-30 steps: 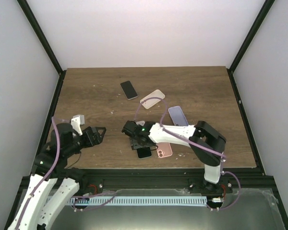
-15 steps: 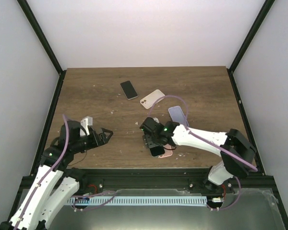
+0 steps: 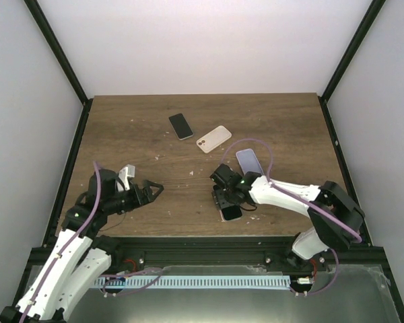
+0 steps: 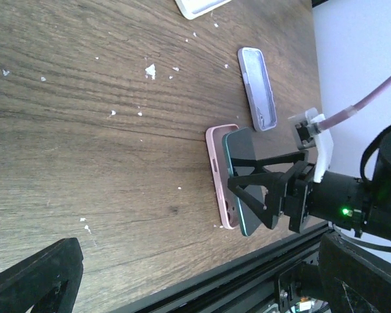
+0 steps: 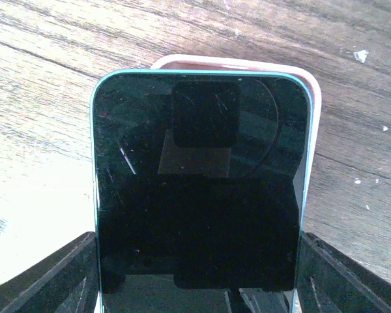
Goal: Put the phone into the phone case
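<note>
My right gripper (image 3: pixel 227 202) is shut on the long edges of a teal-rimmed phone (image 5: pixel 199 189) with a black screen. It holds the phone just above the pink phone case (image 5: pixel 247 63), which lies open side up near the table's front edge. In the left wrist view the phone (image 4: pixel 244 176) overlaps the case (image 4: pixel 216 173), shifted a little toward the right arm. In the top view the phone (image 3: pixel 230 210) hides most of the case. My left gripper (image 3: pixel 151 190) hovers open and empty, left of them.
A black phone (image 3: pixel 181 126) and a cream case (image 3: pixel 213 138) lie farther back. A lavender case (image 3: pixel 249 161) lies just behind the right gripper. White specks dot the wood. The table's black front rail (image 3: pixel 188 237) is close to the pink case.
My right arm has carried the phone to the right, over the pink case. My left arm has moved slightly right and down.
</note>
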`<state>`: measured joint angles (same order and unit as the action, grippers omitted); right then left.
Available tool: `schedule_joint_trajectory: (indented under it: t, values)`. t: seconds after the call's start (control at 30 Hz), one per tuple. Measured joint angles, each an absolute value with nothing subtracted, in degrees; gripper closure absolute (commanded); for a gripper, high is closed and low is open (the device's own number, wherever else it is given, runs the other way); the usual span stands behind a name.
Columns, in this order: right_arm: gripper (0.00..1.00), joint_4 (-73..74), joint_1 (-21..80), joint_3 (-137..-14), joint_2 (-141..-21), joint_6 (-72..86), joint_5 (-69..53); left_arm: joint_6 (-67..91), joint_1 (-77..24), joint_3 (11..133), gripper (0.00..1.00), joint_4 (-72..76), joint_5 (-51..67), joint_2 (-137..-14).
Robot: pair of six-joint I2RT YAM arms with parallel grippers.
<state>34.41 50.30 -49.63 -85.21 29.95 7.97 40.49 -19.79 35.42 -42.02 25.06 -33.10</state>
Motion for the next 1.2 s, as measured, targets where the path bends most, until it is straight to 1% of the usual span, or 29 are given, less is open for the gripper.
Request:
schedule_joint_trajectory:
  t: [0.4, 0.77, 0.93, 1.1, 1.17, 1.2]
  values:
    - [0.48, 31.88, 48.80, -49.30, -89.19, 30.96, 8.05, 40.53, -19.81, 33.93, 0.00, -41.60, 26.06, -32.16]
    - [0.46, 31.77, 48.53, -48.93, -89.32, 32.42, 8.54, 40.49, -19.81, 33.85, 0.00, -41.34, 26.30, -32.18]
    - [0.41, 31.62, 48.56, -48.93, -89.60, 32.69, 8.69, 40.49, -19.88, 33.41, 0.00, -41.15, 26.57, -32.12]
    - [0.31, 31.59, 48.56, -48.95, -89.62, 33.28, 8.80, 40.49, -19.88, 33.26, 0.00, -41.17, 26.70, -32.08]
    - [0.24, 31.64, 48.56, -48.99, -89.62, 33.47, 8.80, 40.49, -19.88, 33.26, 0.00, -41.17, 26.70, -32.10]
    - [0.18, 31.66, 48.56, -49.01, -89.62, 33.52, 8.80, 40.49, -19.88, 33.26, 0.00, -41.17, 26.70, -32.12]
